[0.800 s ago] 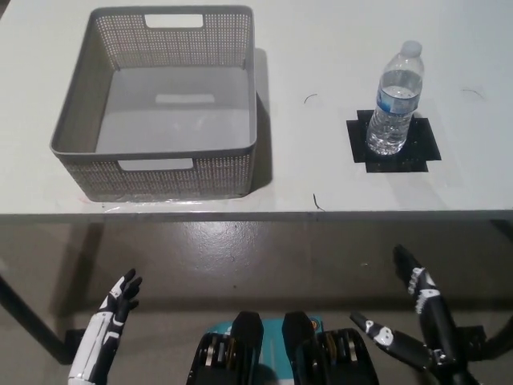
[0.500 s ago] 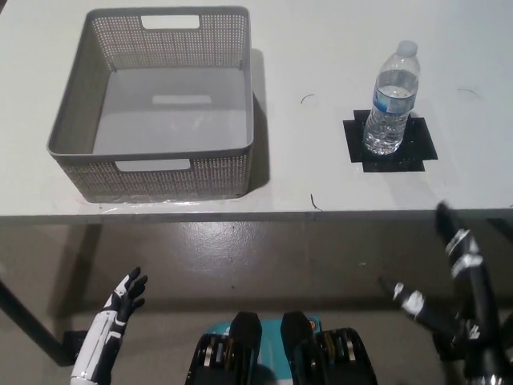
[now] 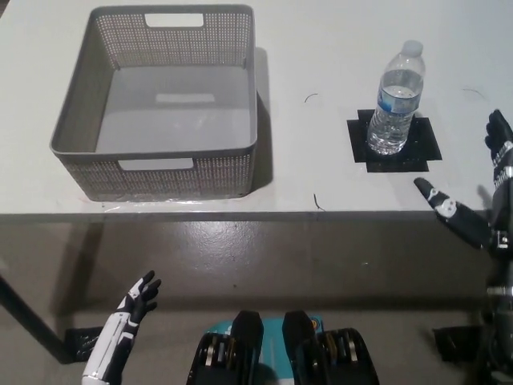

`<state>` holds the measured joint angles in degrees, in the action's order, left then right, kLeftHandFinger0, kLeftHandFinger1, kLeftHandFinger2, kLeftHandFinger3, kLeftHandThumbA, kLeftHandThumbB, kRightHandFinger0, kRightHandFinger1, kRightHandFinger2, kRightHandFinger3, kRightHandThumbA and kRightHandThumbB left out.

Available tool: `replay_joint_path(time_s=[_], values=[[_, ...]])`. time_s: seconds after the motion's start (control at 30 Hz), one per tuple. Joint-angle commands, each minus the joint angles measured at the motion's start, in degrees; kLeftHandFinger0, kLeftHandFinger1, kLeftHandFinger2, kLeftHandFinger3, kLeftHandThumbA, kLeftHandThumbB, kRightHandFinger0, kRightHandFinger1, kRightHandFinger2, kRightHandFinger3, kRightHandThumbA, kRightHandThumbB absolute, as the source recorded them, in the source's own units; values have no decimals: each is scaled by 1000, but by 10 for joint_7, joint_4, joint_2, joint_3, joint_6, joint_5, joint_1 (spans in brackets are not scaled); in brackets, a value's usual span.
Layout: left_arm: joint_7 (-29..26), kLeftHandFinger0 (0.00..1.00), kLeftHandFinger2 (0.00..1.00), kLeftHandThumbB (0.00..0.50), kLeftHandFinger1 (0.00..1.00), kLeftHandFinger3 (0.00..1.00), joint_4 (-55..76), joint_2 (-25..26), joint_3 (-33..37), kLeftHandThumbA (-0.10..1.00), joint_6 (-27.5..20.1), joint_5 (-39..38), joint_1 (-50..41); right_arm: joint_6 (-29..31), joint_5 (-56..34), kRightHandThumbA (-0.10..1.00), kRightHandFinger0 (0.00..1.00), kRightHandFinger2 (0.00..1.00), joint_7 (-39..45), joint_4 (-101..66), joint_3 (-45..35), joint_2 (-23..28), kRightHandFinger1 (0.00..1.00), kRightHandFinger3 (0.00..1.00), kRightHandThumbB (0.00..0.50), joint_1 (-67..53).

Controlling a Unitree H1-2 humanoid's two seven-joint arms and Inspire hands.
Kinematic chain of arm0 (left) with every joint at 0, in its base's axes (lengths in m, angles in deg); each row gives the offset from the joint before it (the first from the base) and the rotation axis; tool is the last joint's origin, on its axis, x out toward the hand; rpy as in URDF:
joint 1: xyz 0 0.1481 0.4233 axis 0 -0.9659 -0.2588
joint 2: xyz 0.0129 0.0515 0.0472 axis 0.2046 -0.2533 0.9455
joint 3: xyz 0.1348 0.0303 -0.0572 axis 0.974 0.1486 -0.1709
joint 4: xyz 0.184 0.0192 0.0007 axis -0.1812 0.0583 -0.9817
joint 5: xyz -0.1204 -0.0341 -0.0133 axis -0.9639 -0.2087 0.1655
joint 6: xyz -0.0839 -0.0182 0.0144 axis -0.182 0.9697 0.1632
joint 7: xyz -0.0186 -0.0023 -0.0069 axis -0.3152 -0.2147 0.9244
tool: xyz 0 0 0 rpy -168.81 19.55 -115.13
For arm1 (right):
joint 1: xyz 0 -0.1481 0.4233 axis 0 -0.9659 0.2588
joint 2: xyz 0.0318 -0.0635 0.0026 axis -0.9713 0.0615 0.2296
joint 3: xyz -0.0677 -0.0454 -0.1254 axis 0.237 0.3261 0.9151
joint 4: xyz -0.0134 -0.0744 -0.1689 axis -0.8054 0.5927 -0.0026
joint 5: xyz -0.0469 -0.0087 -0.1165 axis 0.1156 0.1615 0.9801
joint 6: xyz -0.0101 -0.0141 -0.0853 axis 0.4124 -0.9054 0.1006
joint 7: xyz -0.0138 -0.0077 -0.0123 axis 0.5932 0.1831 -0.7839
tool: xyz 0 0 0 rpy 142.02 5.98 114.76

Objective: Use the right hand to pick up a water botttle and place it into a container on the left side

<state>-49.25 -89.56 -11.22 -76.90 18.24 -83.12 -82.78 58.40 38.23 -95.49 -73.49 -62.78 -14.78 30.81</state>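
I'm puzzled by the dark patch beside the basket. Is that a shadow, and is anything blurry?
Head view: yes, the basket casts a shadow to its right on the table; the bottle is sharp, with glints; the right hand looks slightly soft at the edge.

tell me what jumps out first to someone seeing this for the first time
A clear water bottle stands upright on a black square patch at the right of the white table. A big grey mesh basket sits at the table's left with nothing in it. The black right hand hangs open at the table's right edge, apart from the bottle, and the white left hand rests low at lower left.
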Motion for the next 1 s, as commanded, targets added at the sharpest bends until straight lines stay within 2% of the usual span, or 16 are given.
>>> replay_joint_path(time_s=[0.0, 0.1, 0.17, 0.2, 0.23, 0.43, 0.73, 0.97], values=[[2, 1000, 1000, 280, 1000, 1000, 9, 0, 2, 1000, -12, 2, 8, -30, -6, 953, 1000, 1000, -11, 22, -6, 10, 1000, 1000, 269, 48], [1, 1000, 1000, 280, 1000, 1000, 9, -1, 3, 1000, -11, 3, 9, -51, -24, 987, 1000, 1000, -2, 63, -8, 17, 1000, 1000, 295, 85], [1, 1000, 1000, 270, 1000, 1000, 8, 0, 4, 1000, -15, 5, 9, -69, -21, 1000, 1000, 1000, 0, 91, -5, 23, 1000, 1000, 358, 112], [1, 1000, 1000, 269, 1000, 1000, 8, 0, 4, 1000, -15, 5, 8, -72, -21, 1000, 1000, 1000, 0, 95, -4, 24, 1000, 1000, 359, 115], [2, 1000, 1000, 268, 1000, 1000, 9, 1, 4, 1000, -15, 4, 8, -95, -25, 1000, 1000, 1000, 4, 113, -4, 25, 1000, 1000, 428, 135], [4, 1000, 1000, 264, 1000, 1000, 8, 1, 4, 1000, -17, -2, 4, -155, -40, 1000, 1000, 1000, 22, 163, 3, 31, 1000, 1000, 498, 185], [6, 1000, 1000, 274, 1000, 1000, 4, 1, 5, 1000, -24, -3, 3, -181, -55, 1000, 1000, 1000, 32, 267, 5, 33, 1000, 1000, 500, 255], [10, 1000, 1000, 266, 1000, 1000, 1, 2, 4, 1000, -26, -11, 5, -174, -65, 1000, 1000, 1000, 49, 328, 9, 35, 1000, 1000, 500, 285]])
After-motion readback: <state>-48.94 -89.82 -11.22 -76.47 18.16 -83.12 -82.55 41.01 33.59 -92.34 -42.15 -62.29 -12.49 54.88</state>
